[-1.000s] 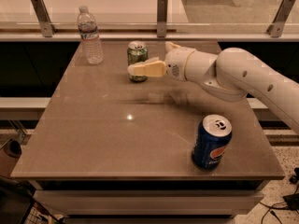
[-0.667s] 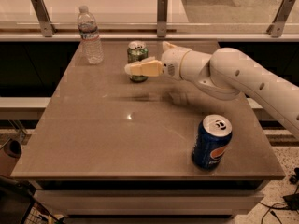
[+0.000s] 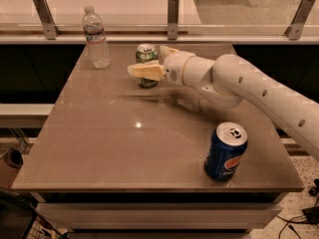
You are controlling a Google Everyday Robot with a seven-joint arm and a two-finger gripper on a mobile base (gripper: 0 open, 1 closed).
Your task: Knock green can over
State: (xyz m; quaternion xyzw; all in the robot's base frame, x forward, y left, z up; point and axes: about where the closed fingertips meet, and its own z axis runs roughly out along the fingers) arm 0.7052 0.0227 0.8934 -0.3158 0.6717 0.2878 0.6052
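Observation:
The green can [image 3: 145, 55] stands upright at the back middle of the table, silver top showing. My gripper [image 3: 148, 60] comes in from the right on the white arm [image 3: 249, 91] and is open. Its near pale-yellow finger [image 3: 146, 71] lies across the front of the can's lower half. The far finger [image 3: 167, 50] sits just right of the can's top. The can's lower middle is hidden behind the near finger. I cannot tell whether a finger touches the can.
A clear plastic water bottle [image 3: 95, 37] stands at the back left. A blue Pepsi can [image 3: 226, 151] stands at the front right near the table edge [image 3: 149, 187]. A railing with metal posts [image 3: 173, 17] runs behind the table.
My gripper has moved left, so the near finger now crosses in front of the green can. The can still stands upright in the same spot.

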